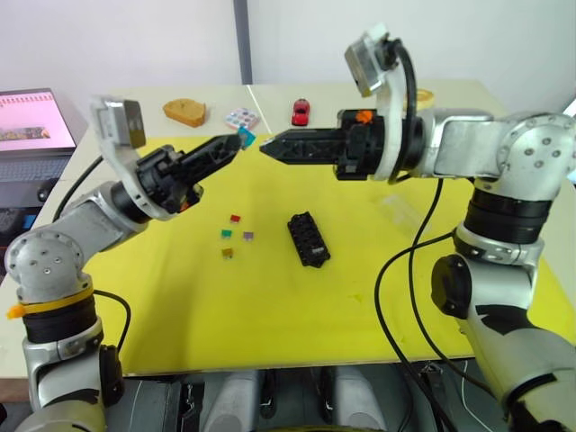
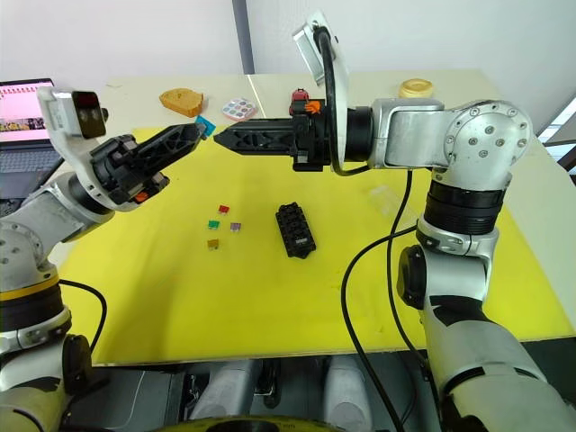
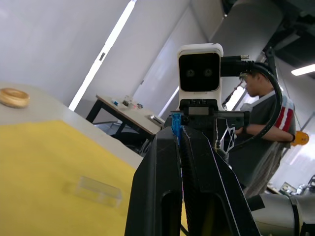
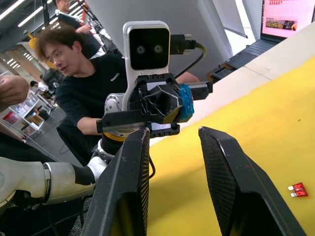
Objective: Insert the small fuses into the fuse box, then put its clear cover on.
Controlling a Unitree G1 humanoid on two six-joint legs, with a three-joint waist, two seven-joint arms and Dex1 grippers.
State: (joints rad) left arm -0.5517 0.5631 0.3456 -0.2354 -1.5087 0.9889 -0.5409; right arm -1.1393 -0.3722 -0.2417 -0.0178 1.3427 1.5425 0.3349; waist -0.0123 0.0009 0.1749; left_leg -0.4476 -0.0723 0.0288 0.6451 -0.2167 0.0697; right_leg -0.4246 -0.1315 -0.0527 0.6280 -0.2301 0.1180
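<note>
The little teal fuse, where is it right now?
The tiny teal plastic fuse is up in the air, pinched in the left gripper, facing the open right gripper, above the yellow mat and the black fuse box.

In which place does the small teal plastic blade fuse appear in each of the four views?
Left eye view: small teal plastic blade fuse at the tip of the left gripper, above the yellow mat.
Right eye view: upper left of centre, same grip.
Left wrist view: centre, pinched between that gripper's fingertips.
Right wrist view: centre, beyond the open right gripper.
Shared landmark: the yellow mat.
</note>
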